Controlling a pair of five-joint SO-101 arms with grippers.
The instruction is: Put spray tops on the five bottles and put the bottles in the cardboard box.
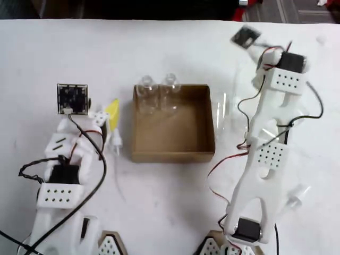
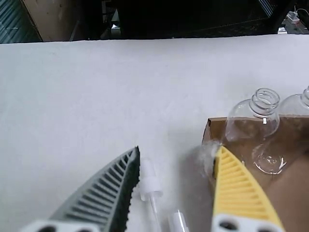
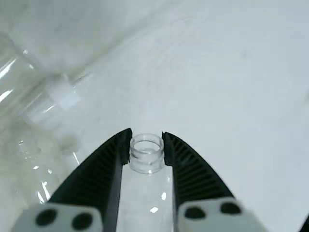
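Bottle [image 3: 147, 159] lengthwise in right claw [image 3: 147, 137], open neck between its tips.

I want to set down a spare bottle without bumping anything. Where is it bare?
Bare: the table far left, beyond the left gripper; the strip between the arms, near side of the box; the box's right half. Crowded: two bottles at its far-left corner, clear bottles between box and right arm.

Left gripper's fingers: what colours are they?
The left gripper has one grey and one yellow finger, clearest in the left wrist view.
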